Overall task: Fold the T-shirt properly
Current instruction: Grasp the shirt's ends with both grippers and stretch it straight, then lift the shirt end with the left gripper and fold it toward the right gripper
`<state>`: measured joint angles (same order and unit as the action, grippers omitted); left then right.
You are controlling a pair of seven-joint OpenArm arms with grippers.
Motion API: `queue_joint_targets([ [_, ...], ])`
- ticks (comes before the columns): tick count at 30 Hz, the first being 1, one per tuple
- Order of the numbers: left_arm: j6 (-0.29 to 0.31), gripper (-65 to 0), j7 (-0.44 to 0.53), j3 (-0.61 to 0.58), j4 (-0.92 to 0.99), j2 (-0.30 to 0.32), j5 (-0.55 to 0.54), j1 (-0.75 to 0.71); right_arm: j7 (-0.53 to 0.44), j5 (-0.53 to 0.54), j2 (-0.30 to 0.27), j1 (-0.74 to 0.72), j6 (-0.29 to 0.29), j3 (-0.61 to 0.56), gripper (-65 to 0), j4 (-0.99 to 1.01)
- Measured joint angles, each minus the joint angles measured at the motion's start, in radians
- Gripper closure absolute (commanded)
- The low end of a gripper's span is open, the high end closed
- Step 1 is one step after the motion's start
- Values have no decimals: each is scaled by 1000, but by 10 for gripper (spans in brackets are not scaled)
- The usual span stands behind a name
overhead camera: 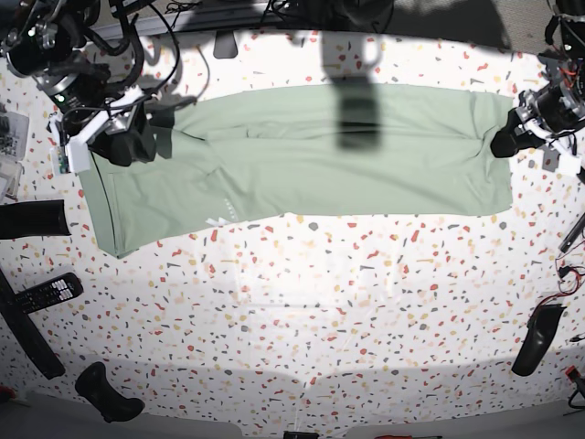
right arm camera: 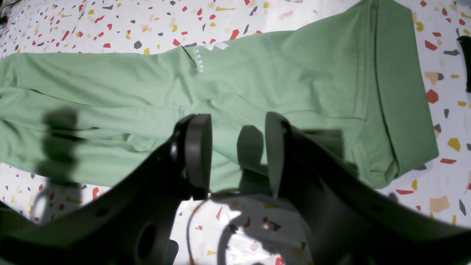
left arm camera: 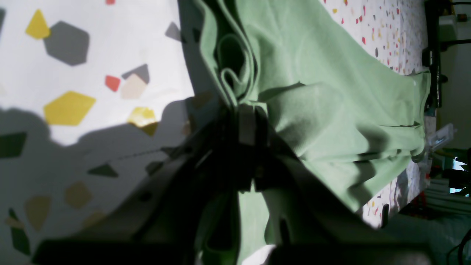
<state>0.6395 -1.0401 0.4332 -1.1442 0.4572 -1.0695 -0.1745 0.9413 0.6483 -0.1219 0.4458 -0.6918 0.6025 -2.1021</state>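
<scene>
While pinched by left hand (left arm camera: 245, 121), T-shirt (overhead camera: 311, 160) flat.

Your left gripper (left arm camera: 244, 110) is clamped tight, its dark fingers pressed together on a bunched fold of the T-shirt (left arm camera: 323, 110); in the base view it sits at the far right end of the cloth (overhead camera: 505, 139), with the wrist reaching in from the right edge. Your right gripper (right arm camera: 237, 154) stands with its jaws parted, a clear gap between the two rounded pads (right arm camera: 198, 147), and nothing sits between them; it hovers over the near edge of the shirt. In the base view that arm comes in from the upper left corner, the gripper (overhead camera: 137, 142) over the shirt's left end.
</scene>
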Motion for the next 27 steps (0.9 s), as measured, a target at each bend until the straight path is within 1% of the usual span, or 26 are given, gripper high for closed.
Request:
queue_joint_targets([
  [10, 0, 0, 0, 0, 0, 0, 0, 0, 0, 0, 0, 0, 0, 0, -236, 0],
  [16, 12, 0, -4, 0, -42, 0, 107, 9, 3, 0, 0, 0, 0, 0, -236, 0],
  [18, -17, 0, -8, -1, -89, -6, 152, 8, 3, 0, 0, 0, 0, 0, -236, 0],
  [20, -63, 0, -16, -2, -147, -10, 209, 8, 3, 0, 0, 0, 0, 0, -236, 0],
  [23, -113, 0, -34, -7, -231, -11, 280, 5, 3, 0, 0, 0, 0, 0, -236, 0],
  [24, -118, 0, -35, -7, -259, -11, 302, 3, 3, 0, 0, 0, 0, 0, -236, 0],
  [25, -142, 0, -39, -7, -285, -11, 317, 2, 3, 0, 0, 0, 0, 0, -236, 0],
  [27, -149, 0, -42, -8, -336, -11, 355, -3, 3, 0, 0, 0, 0, 0, -236, 0],
])
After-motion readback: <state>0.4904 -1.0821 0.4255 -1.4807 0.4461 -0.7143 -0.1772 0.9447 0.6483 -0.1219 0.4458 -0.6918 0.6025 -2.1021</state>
